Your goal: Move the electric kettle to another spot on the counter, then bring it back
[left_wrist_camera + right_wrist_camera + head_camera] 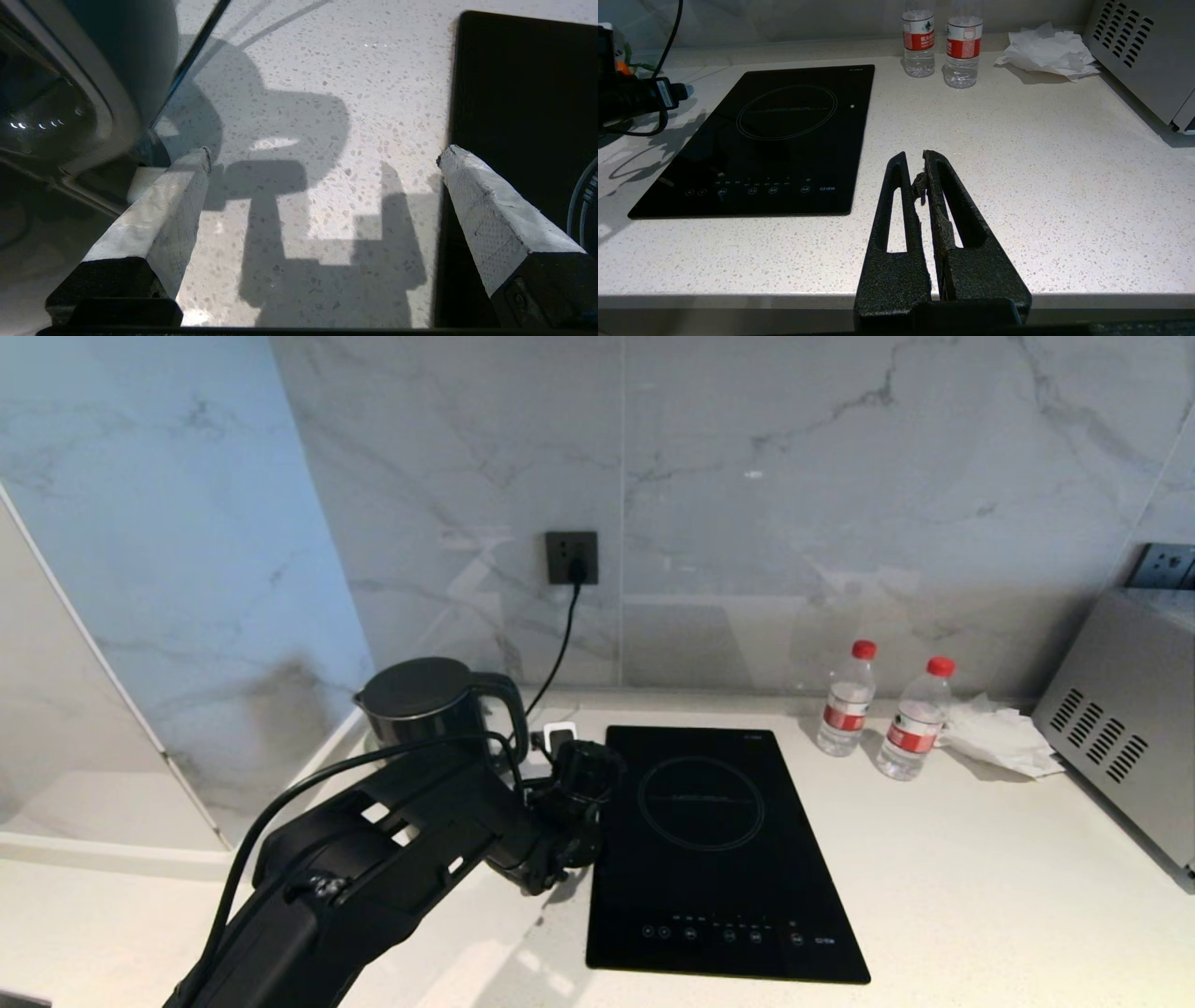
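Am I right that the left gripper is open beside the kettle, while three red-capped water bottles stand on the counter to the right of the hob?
Not quite: there are two water bottles, not three, as the head view shows. The rest holds: the left gripper is open beside the kettle, left of the hob on the counter.

The left arm (373, 868) reached forward from the lower left of the head view, its black links angled up toward the wrist (560, 821), which bent downward. The left gripper (322, 158) pointed down at the counter (303, 93), its jaws spread wide with nothing between them. Its fingers (163, 210) were wrapped in pale, worn tape over black bases, and their shadow fell on the surface below. A black cable ran along the arm. The right gripper (923, 161) hung low before the counter edge, pointing forward and roughly level, its black textured jaws pressed together and empty. The right arm did not show in the head view.
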You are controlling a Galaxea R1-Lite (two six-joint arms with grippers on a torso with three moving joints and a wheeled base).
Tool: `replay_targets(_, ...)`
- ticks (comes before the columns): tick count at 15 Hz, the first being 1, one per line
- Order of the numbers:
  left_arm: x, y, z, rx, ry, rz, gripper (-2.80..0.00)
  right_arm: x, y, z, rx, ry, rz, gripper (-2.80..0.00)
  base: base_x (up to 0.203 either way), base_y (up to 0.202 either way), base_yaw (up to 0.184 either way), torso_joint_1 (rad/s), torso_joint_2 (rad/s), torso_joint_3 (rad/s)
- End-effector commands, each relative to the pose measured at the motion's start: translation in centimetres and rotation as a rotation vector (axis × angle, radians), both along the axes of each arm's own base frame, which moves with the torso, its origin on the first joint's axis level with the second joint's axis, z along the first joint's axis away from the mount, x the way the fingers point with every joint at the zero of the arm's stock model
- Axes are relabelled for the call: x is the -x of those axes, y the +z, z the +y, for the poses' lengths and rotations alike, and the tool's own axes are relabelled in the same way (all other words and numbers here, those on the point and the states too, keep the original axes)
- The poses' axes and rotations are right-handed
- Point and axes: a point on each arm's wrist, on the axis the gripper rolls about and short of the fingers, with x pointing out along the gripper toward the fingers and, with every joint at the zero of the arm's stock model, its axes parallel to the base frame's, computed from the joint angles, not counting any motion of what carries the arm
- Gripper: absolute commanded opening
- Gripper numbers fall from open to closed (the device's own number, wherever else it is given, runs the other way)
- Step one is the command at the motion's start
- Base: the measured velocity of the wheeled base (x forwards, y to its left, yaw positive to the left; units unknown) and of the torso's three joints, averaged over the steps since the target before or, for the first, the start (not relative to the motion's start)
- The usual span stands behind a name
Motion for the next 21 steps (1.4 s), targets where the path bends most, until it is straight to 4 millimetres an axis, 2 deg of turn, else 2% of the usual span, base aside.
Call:
replay_targets(1,-0.2,-0.1,0.3,0.0,0.011,-0.005,0.0,0.0,0.0,0.0,0.0,0.0,0.002,-2.8,0.0,0.0,0.0,0.0,0.0,0.0)
replay_targets(21,-0.4,-1.6,0.7,-0.038,0.009,0.033,0.0,0.0,0.0,0.0,0.0,0.0,0.002,-2.8,0.0,0.0,0.0,0.0,0.0,0.0)
